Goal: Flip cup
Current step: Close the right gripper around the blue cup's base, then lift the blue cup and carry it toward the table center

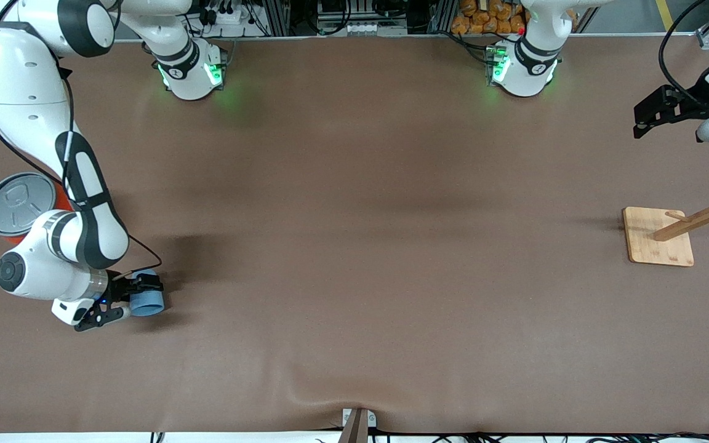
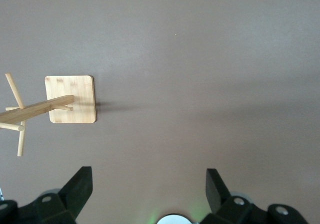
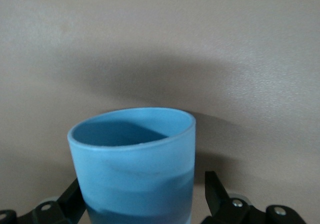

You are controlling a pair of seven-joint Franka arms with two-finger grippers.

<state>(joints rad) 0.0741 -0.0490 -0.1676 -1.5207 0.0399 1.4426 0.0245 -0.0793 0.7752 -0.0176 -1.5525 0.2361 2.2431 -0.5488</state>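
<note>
The light-blue cup (image 1: 149,303) sits between the fingers of my right gripper (image 1: 141,299), near the right arm's end of the table. In the right wrist view the cup (image 3: 135,169) fills the space between the black fingers (image 3: 216,194), with its darker mouth pointing away from the wrist. A narrow gap shows between the cup's wall and one finger, so the gripper (image 3: 144,196) is open around it. My left gripper (image 1: 640,128) is open and empty in the air over the left arm's end of the table, and that arm waits.
A big orange can with a grey pull-tab lid (image 1: 18,203) stands beside the right arm, partly hidden by it. A wooden peg rack on a square base (image 1: 659,237) stands at the left arm's end and shows in the left wrist view (image 2: 71,99).
</note>
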